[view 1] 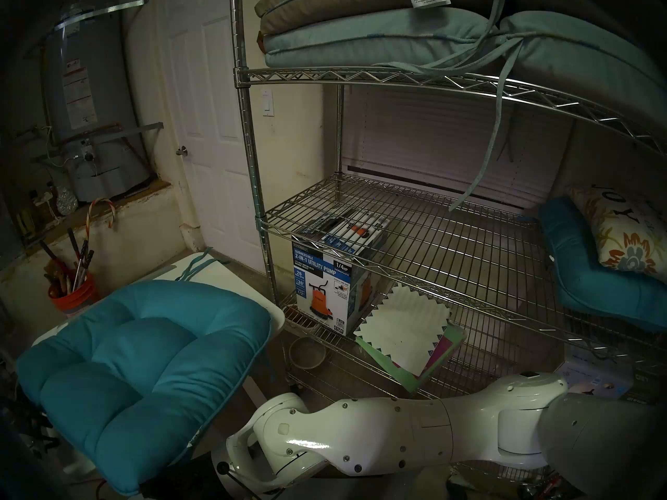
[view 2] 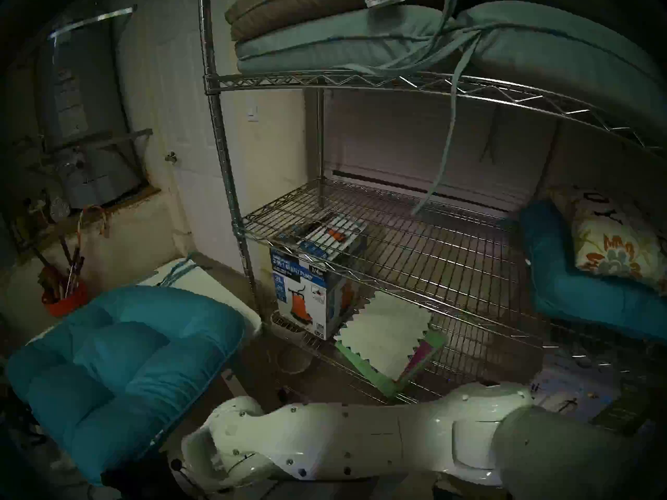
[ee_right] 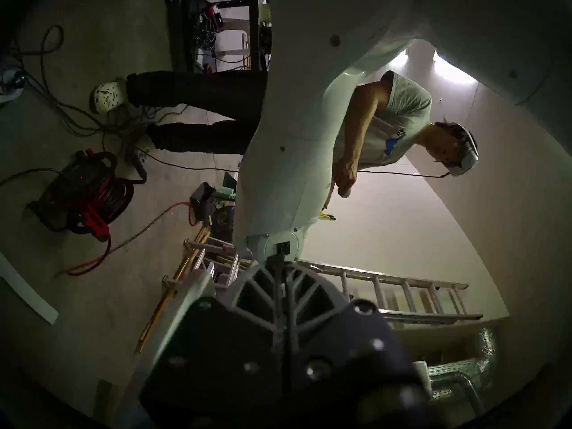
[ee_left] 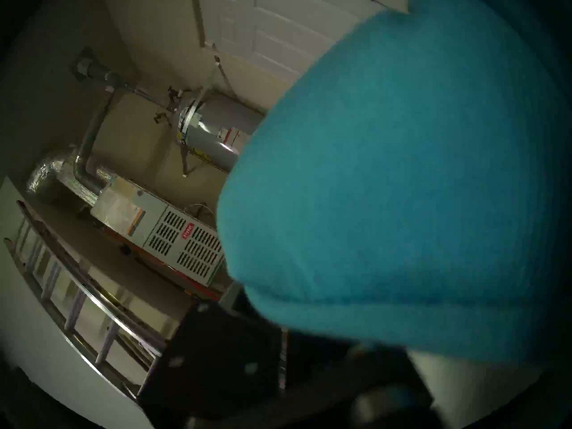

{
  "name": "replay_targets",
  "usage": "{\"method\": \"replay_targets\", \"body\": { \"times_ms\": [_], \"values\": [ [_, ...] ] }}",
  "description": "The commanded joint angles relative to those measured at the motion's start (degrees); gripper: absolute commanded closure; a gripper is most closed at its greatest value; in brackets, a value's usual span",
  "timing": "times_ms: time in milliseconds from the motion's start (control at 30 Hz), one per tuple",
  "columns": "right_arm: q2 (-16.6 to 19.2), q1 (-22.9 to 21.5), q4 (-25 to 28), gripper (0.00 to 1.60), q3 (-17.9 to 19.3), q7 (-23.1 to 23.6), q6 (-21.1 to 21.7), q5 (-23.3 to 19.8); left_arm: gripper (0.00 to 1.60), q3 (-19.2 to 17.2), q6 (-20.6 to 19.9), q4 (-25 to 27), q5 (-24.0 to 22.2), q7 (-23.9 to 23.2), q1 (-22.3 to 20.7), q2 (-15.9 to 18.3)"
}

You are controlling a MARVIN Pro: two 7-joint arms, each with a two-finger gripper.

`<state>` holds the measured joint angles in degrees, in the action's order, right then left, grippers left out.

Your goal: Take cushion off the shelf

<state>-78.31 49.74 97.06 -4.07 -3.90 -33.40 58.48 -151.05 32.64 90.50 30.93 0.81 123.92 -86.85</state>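
Note:
The teal tufted cushion [view 1: 144, 362] [view 2: 119, 365] lies off the shelf on a white table [view 1: 223, 275] at the lower left, its thin ties trailing over the far table edge. In the left wrist view the cushion [ee_left: 387, 187] fills the right side, and my left gripper [ee_left: 284, 335] is shut with its blurred fingertips at the cushion's rim, which covers them. My right gripper [ee_right: 281, 264] is nearly shut, pointing back at my own white body. The chrome wire shelf [view 1: 397, 243] stands to the right, its middle tier bare on the left.
A bent teal cushion [view 1: 592, 279] with a floral pillow [view 1: 628, 236] sits on the middle tier's right end. Pale long cushions [view 1: 361, 37] fill the top tier, ties dangling. A pump box [view 1: 325, 282] stands below. My right arm [view 1: 361, 434] crosses the foreground. A person [ee_right: 396, 118] stands behind.

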Motion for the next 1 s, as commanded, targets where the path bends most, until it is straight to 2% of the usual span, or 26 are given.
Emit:
{"method": "replay_targets", "body": {
  "times_ms": [0,167,233,267,333,400,433,467,567,633,667,733,800,833,867,900,967],
  "values": [
    [-2.15,-1.90,0.44,1.60,-0.92,-3.47,2.83,-1.22,1.60,1.06,2.37,1.23,0.79,1.02,1.75,-3.86],
    [-1.68,-1.07,0.17,1.60,-0.32,-3.19,4.30,-0.75,1.60,3.11,4.69,4.56,1.68,0.60,4.53,-7.93],
    [-1.96,-0.34,-0.59,1.60,0.21,-2.68,5.25,-0.27,1.60,5.14,6.33,6.87,2.51,0.37,6.16,-10.90],
    [-2.04,-0.36,-0.74,1.60,0.39,-2.60,5.39,-0.28,1.60,6.82,6.24,6.19,2.20,0.82,7.11,-9.72],
    [-2.23,-0.86,-1.15,1.60,0.83,-2.46,5.41,-0.37,1.60,7.70,7.51,8.33,3.00,0.50,7.81,-12.44],
    [-2.35,-1.10,-1.48,1.60,1.04,-2.36,5.46,-0.33,1.60,8.60,7.91,8.86,3.23,0.44,8.32,-12.83],
    [-2.48,-1.21,-1.84,1.60,1.24,-2.33,5.50,-0.36,1.60,9.00,8.25,9.90,3.68,0.39,8.60,-14.17],
    [-2.62,-1.41,-2.23,1.60,1.42,-2.20,5.56,-0.29,1.60,10.30,8.87,9.88,3.89,0.42,9.35,-13.79],
    [-3.18,-2.03,-3.36,1.60,2.17,-1.88,5.60,-0.20,1.60,13.42,10.09,12.26,5.01,0.11,11.05,-16.41],
    [-3.27,-2.15,-3.68,1.60,2.30,-1.86,5.58,-0.20,1.60,14.07,10.25,12.52,5.16,0.04,11.39,-16.43],
    [-3.46,-2.34,-4.21,1.60,2.45,-1.78,5.54,-0.13,1.60,14.66,10.70,13.86,5.69,0.02,11.79,-18.33],
    [-3.79,-2.76,-5.03,1.60,2.88,-1.70,5.40,-0.13,1.60,16.58,11.33,15.36,6.29,0.20,13.14,-18.91],
    [-3.99,-2.87,-5.43,1.60,3.01,-1.72,5.35,-0.13,1.60,17.27,11.53,16.19,6.64,0.36,13.77,-19.49],
    [-4.13,-2.93,-5.67,1.60,3.09,-1.73,5.31,-0.13,1.60,17.36,11.68,17.10,7.10,0.37,13.95,-20.82],
    [-4.26,-3.15,-5.82,1.60,3.10,-1.51,5.10,-0.17,1.60,17.44,11.08,16.33,7.16,0.36,14.01,-19.54],
    [-4.48,-3.26,-6.08,1.60,3.15,-1.45,5.07,-0.11,1.60,18.11,11.92,18.26,7.86,0.68,14.95,-21.61],
    [-4.64,-3.10,-6.20,1.60,3.22,-1.32,5.43,-0.15,1.60,18.60,12.10,18.82,8.59,1.10,15.41,-22.05]
  ]
}}
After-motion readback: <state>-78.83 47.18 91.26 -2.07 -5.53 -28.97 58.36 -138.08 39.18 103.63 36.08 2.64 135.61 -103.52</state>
